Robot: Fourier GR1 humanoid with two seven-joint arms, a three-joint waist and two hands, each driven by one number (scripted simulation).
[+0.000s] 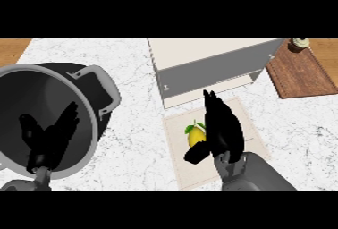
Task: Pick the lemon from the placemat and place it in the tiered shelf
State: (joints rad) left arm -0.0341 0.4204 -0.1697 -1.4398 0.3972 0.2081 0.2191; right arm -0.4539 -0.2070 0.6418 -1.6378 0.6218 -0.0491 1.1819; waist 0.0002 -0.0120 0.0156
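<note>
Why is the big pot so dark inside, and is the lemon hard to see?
In the head view, the pot is dark inside, so the black left hand over it barely stands out; also in the head view, the lemon shows bright yellow on the pale placemat, though the right hand covers its right side.

One lemon (195, 137), one pot (99, 89), two hands

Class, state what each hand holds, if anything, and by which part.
Nothing is held yet. The right hand is open beside the lemon; the left hand is open.
</note>
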